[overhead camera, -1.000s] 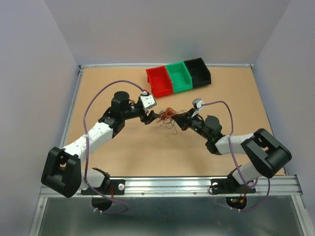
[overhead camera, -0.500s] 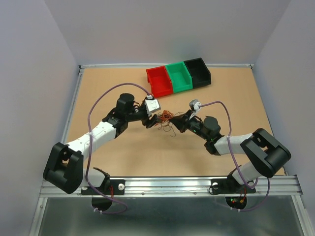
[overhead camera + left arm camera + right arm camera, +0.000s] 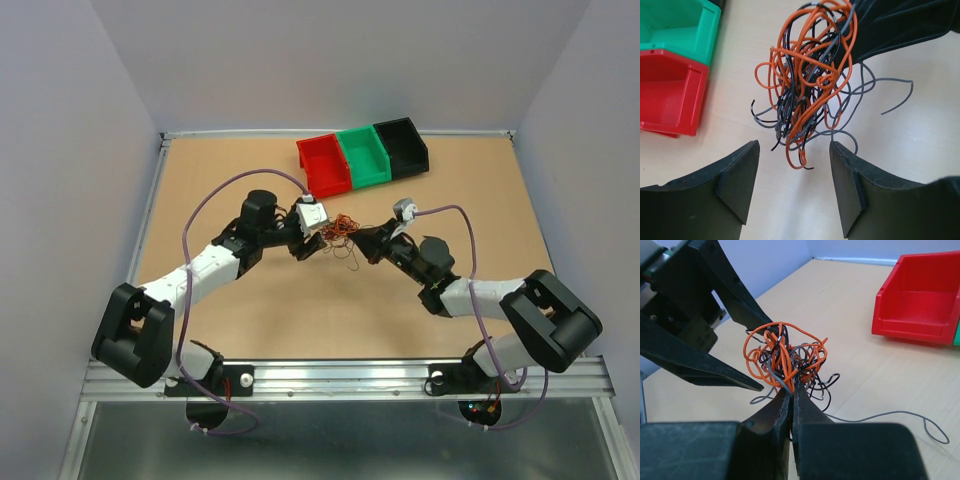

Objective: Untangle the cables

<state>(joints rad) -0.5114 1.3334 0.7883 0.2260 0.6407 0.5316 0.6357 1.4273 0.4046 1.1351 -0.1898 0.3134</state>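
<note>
The cables [image 3: 341,229] are a small clump of thin orange, black and grey wires in curly loops at mid-table. My right gripper [image 3: 362,241] is shut on strands at the clump's right side. In the right wrist view its fingertips [image 3: 792,384] pinch orange and grey strands of the cables [image 3: 785,357], and one grey wire trails off to the right. My left gripper [image 3: 318,242] is open just left of the clump. In the left wrist view the lowest loops of the cables [image 3: 810,80] hang just ahead of the left gripper [image 3: 794,150], touching neither finger.
A red bin [image 3: 325,165], a green bin [image 3: 362,155] and a black bin [image 3: 402,147] stand in a row behind the clump. The red bin [image 3: 670,90] lies just beyond my left gripper. Lilac cables arc over both arms.
My left arm has lowered its open gripper slightly beside the clump. The right gripper has risen slightly.
</note>
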